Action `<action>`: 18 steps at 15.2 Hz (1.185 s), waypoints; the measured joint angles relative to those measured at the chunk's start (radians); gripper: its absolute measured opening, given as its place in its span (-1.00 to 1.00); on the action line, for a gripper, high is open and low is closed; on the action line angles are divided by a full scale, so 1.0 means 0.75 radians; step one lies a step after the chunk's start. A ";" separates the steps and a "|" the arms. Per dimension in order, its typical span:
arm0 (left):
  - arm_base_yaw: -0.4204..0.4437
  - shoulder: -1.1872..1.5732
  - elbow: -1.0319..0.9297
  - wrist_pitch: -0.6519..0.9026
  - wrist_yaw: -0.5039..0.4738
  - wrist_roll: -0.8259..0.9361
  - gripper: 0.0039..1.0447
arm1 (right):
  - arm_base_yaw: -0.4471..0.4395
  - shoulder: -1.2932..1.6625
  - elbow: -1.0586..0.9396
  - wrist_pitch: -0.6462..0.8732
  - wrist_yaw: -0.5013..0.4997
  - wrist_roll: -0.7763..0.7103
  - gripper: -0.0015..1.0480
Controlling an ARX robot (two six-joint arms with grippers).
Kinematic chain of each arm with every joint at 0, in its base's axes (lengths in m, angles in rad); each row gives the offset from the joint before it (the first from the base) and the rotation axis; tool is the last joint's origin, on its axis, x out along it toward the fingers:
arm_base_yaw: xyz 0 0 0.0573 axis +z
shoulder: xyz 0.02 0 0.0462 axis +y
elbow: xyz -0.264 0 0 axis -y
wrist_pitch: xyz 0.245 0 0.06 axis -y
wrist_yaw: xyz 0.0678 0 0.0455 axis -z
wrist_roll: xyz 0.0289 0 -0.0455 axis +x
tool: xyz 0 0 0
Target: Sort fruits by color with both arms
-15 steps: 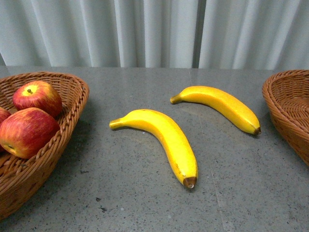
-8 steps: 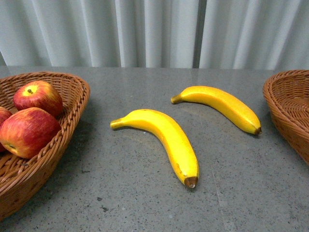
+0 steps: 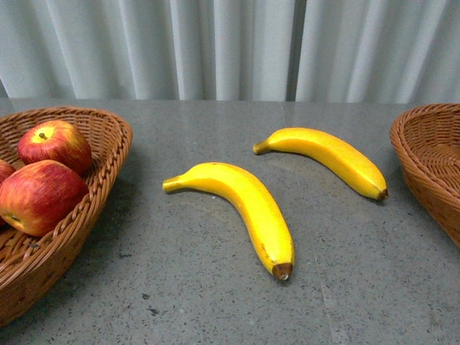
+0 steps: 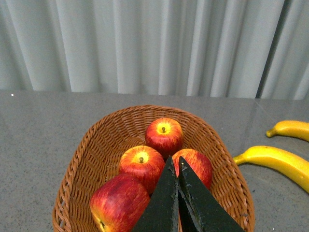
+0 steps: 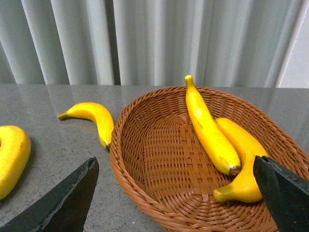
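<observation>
Two yellow bananas lie on the grey table, one near the middle (image 3: 244, 205) and one further right (image 3: 330, 158). Red apples (image 3: 42, 195) fill the left wicker basket (image 3: 108, 122). In the left wrist view my left gripper (image 4: 174, 162) is shut and empty, hovering over several apples (image 4: 141, 164) in that basket (image 4: 82, 159). My right gripper (image 5: 175, 162) hangs open over the right basket (image 5: 145, 159), which holds two bananas (image 5: 207, 128), (image 5: 244, 145). The table bananas (image 5: 94, 116), (image 5: 12, 154) lie beside it. Neither arm shows in the front view.
The right basket (image 3: 424, 144) stands at the table's right edge in the front view. White curtains (image 3: 230, 43) close off the back. Grey tabletop (image 3: 180, 287) stretches between the two baskets around the loose bananas.
</observation>
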 joint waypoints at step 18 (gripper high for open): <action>-0.001 -0.179 -0.225 0.055 -0.001 0.001 -0.98 | 0.000 0.000 0.000 0.001 0.000 0.001 0.87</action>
